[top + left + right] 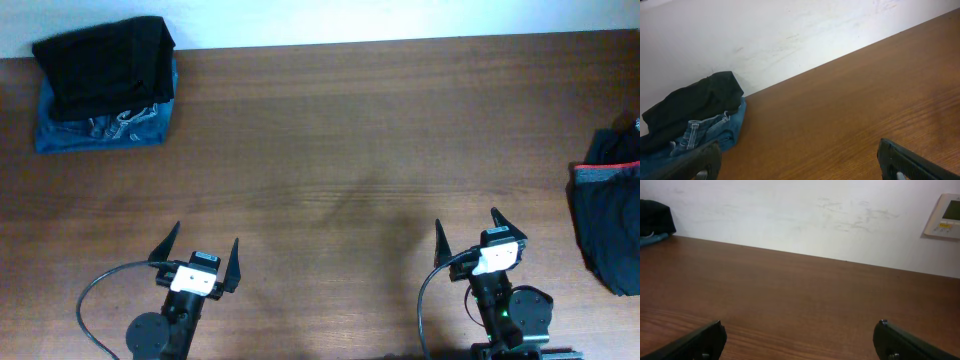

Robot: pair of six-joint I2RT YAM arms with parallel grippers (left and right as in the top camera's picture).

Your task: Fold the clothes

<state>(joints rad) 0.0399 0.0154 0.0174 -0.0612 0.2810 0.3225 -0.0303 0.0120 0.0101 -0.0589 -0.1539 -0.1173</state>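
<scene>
Black-blue stack [105, 85] far from left tool [207, 235]; black garment [605, 215] nearer right tool [466, 217].

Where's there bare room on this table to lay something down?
The whole middle of the table is bare, from the folded stack at the far-left corner to the dark garment at the right edge. Crowded: near edge, left gripper and right gripper.

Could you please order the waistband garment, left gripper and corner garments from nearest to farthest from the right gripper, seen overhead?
From the right gripper:
1. Black garment with grey, red-edged waistband, at the far right.
2. Left gripper, to its left.
3. Folded black garment and blue patterned garment, stacked far-left: too close to call.
</scene>
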